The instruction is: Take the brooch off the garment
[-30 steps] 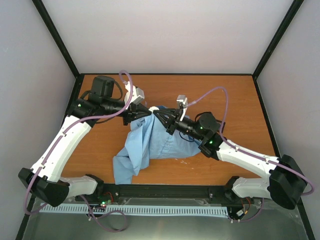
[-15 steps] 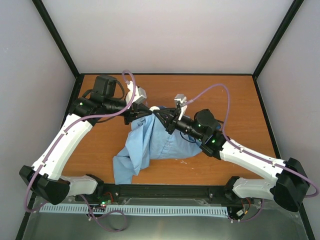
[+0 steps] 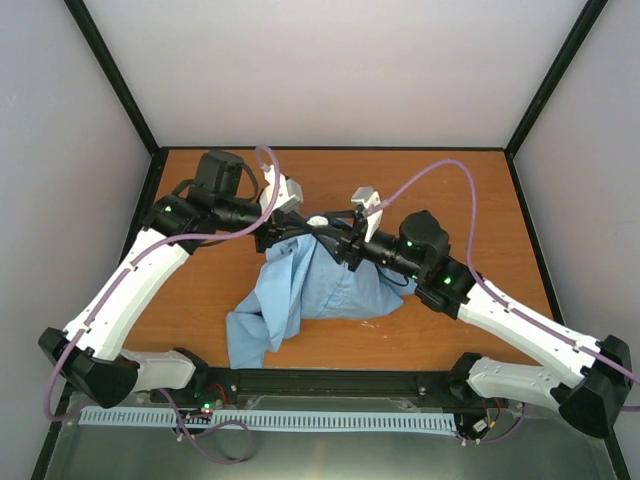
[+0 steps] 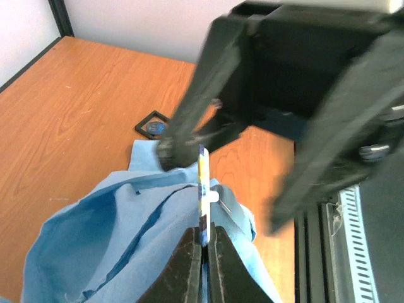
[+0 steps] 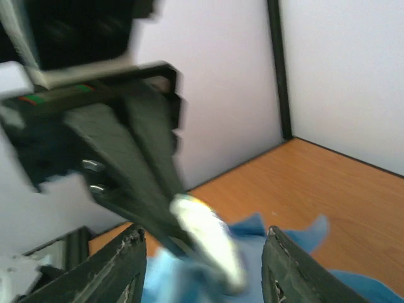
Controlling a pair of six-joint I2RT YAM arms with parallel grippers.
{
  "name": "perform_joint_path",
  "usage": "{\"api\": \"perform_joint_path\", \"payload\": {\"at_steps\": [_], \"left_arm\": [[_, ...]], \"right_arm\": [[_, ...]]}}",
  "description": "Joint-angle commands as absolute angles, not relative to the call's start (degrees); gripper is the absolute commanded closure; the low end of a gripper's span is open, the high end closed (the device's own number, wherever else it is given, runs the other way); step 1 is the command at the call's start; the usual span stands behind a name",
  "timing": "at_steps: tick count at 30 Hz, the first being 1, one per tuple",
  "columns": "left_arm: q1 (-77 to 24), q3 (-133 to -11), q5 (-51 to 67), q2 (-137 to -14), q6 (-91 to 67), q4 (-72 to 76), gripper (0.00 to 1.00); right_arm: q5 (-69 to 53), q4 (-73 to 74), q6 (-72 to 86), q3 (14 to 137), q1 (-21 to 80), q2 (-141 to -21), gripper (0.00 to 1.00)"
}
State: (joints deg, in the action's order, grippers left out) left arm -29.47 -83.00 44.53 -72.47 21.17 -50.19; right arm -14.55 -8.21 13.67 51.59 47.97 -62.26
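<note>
From above: smooth orange-brown woodgrain counter (image 3: 505,215), boxed in by pale matte walls (image 3: 330,70) and black frame posts (image 3: 120,90). Mid-counter, the garment (image 3: 320,285), thin soft light-blue cloth, bunched into a crumpled peak between the left end effector (image 3: 298,227) and the right end effector (image 3: 345,243), lower folds lying on the wood.

From the left wrist: slim black fingers (image 4: 189,265) pressed together on the brooch (image 4: 202,183), a thin disc seen edge-on, rising upright out of the raised fold (pinned or free, impossible to tell). Beyond, blurred, the right end effector's jaws spread wide, gripping nothing. Farther back on the counter, a small black square frame (image 4: 153,127) with a round blue centre.

From the right wrist: own fingers (image 5: 123,271) well apart, the brooch a pale blurred oval ahead of them.
</note>
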Motion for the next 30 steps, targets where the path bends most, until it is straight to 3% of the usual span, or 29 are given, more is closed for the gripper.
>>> {"api": "perform_joint_path", "payload": {"at_steps": [1, 4, 10, 18, 21, 25, 30], "left_arm": [[-31.71, -83.24, 38.72, -72.34, 24.21, -45.75, 0.99], [-31.69, -81.5, 33.08, -71.33, 28.04, -43.17, 0.99], [-31.72, -79.83, 27.72, -69.56, 33.49, -38.6, 0.99], [-31.73, -79.98, 30.09, -67.6, 35.64, -38.01, 0.99], [-31.71, -78.9, 31.8, -66.54, 33.37, -36.58, 0.99], [-31.73, -76.74, 30.94, -66.04, 31.49, -34.89, 0.99], [-31.68, -70.94, 25.75, -64.04, 33.61, -27.39, 0.99]], "right_arm": [[-18.49, -12.73, 11.9, 49.71, 48.67, -57.1, 0.48], [-16.51, -13.6, 13.23, 47.43, 47.44, -55.8, 0.42], [-16.01, -15.62, 14.85, 45.33, 44.68, -57.32, 0.42], [-18.96, -16.63, 12.75, 45.61, 44.03, -63.68, 0.45], [-20.22, -16.74, 12.74, 47.16, 44.1, -65.52, 0.55], [-22.19, -16.94, 13.93, 48.87, 44.13, -67.08, 0.95], [-25.33, -18.5, 16.86, 49.57, 44.27, -67.97, 0.97]]}}
